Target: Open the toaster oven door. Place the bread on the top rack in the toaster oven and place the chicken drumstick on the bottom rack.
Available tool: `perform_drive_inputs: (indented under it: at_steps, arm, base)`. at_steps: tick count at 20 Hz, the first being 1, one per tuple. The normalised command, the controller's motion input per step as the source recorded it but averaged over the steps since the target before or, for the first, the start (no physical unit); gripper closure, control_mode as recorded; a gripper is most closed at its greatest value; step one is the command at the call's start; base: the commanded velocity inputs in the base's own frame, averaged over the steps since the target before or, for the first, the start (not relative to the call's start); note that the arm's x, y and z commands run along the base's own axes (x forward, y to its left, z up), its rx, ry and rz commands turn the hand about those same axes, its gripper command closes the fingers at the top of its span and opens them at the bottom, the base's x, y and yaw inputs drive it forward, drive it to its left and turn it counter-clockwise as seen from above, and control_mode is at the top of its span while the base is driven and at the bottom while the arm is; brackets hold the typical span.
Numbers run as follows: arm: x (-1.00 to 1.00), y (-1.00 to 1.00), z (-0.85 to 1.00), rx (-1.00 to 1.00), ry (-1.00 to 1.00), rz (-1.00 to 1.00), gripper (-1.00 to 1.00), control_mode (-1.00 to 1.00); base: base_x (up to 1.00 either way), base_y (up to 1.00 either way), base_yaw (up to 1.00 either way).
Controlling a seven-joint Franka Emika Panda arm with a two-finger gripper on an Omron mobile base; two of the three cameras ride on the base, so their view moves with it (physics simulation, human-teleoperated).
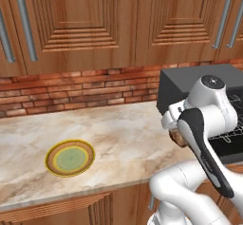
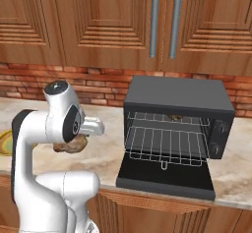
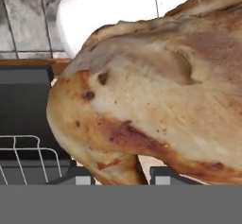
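Observation:
My gripper [image 3: 120,173] is shut on the chicken drumstick [image 3: 156,90], a lumpy golden-brown piece that looms large in the hand view. From the base views the drumstick [image 2: 71,145] hangs above the counter, left of the toaster oven [image 2: 177,97]. The toaster oven door [image 2: 165,180] lies folded down flat. Inside, the top rack [image 2: 147,117] sits above the bottom rack [image 2: 165,146], which sticks out over the door. A small brown shape, apparently the bread [image 2: 174,117], rests at the back of the top rack. In the left base view the drumstick [image 1: 179,137] peeks out behind my forearm.
A yellow-green plate [image 1: 70,158] lies on the marble counter [image 1: 123,134] to the left. A brick backsplash and wooden wall cabinets [image 2: 98,20] stand behind. The oven's knobs [image 2: 219,128] are on its front right.

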Motion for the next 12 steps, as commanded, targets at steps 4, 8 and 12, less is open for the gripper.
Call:
perform_drive_inputs:
  at_steps: [4, 8, 12]
  arm:
    - [-0.48, -0.74, 0.20, 0.00, -0.21, -0.25, 1.00, -1.00]
    - [-0.04, -0.70, 0.27, 0.00, -0.06, -0.38, 1.00, -1.00]
    - [0.02, -0.60, 0.04, -0.04, 0.00, -0.48, 1.00, -1.00]
  base:
    - [0.00, 0.00, 0.00]
    - [0.00, 0.00, 0.00]
    - [0.00, 0.00, 0.00]
